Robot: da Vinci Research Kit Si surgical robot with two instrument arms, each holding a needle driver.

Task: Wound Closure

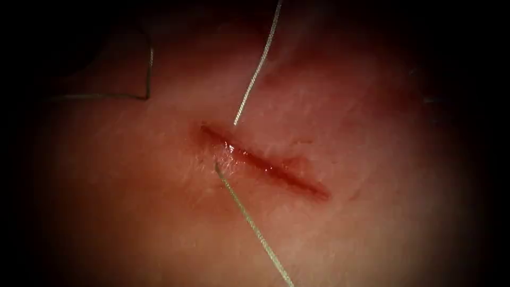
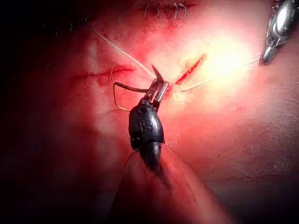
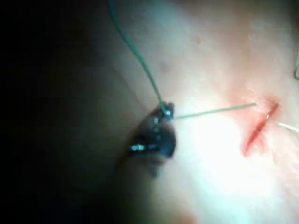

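My left tool (image 2: pixel 158 88) clamps the needle (image 2: pixel 127 87) clear of the tissue (image 1: pixel 372 223), my right tool (image 3: pixel 166 111) pinches thread (image 1: pixel 255 226) already crossing the cut (image 1: pixel 265 167); drawing slack, I judge, needing gentle tension.

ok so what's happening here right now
Bench suturing on the tissue. Thread runs through the cut, entering on one side and leaving on the other. The left tool holds the curved needle near its tail, clear of the tissue. The right tool grips the thread, which runs from it to the cut.
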